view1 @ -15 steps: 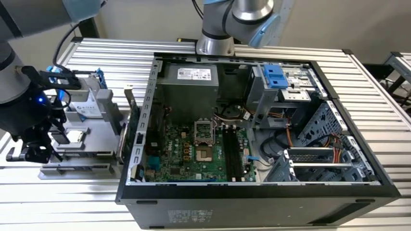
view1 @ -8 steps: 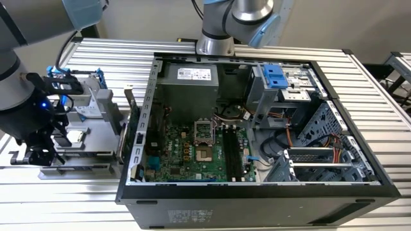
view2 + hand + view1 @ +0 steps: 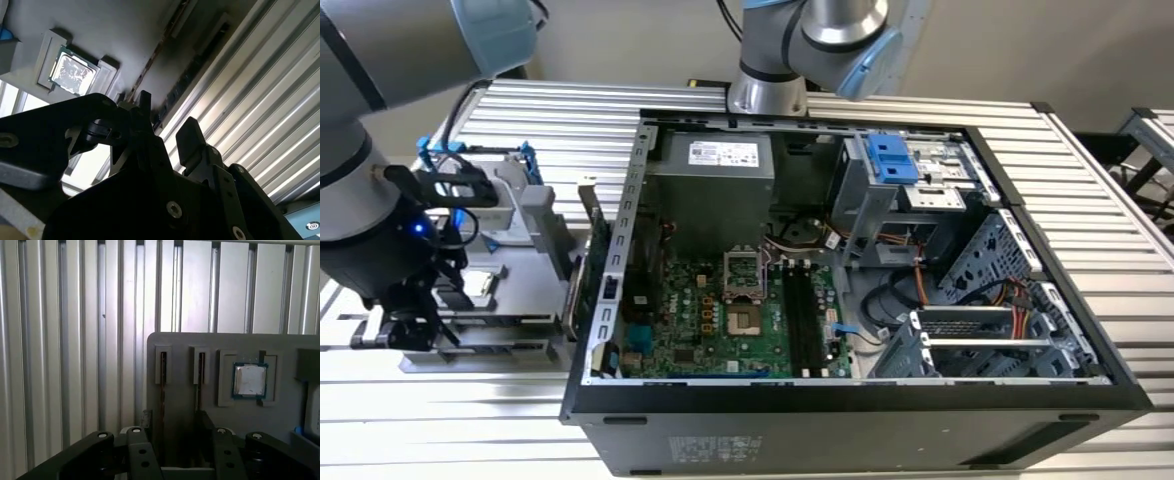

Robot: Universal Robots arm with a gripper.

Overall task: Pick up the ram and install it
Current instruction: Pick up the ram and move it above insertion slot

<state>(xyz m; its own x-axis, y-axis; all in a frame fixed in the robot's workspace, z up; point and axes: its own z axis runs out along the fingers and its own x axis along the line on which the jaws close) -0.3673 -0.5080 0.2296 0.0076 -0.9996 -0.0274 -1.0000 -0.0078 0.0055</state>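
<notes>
The ram (image 3: pixel 162 390) stands on edge in a narrow slot of a grey parts fixture (image 3: pixel 180 342); in the second wrist view the ram (image 3: pixel 150 60) is a thin brownish strip. My gripper (image 3: pixel 175 420) is open, low over the fixture. Its dark fingers (image 3: pixel 146 419) sit on either side of the ram's slot without clamping it, and the stick is closer to one finger. The gap shows between the fingertips of the gripper (image 3: pixel 167 122) in the second wrist view too. In the exterior view the gripper (image 3: pixel 411 330) hangs over the fixture at the exterior view's left, beside the open computer case (image 3: pixel 607 300).
A second slot (image 3: pixel 201 365) runs parallel beside the ram's. A small square chip (image 3: pixel 249 380) lies in a recess of the fixture. The motherboard's memory slots (image 3: pixel 803 315) lie inside the case. A blue-framed drive (image 3: pixel 480 170) stands at the fixture's far end. Ribbed aluminium table (image 3: pixel 60 340) surrounds everything.
</notes>
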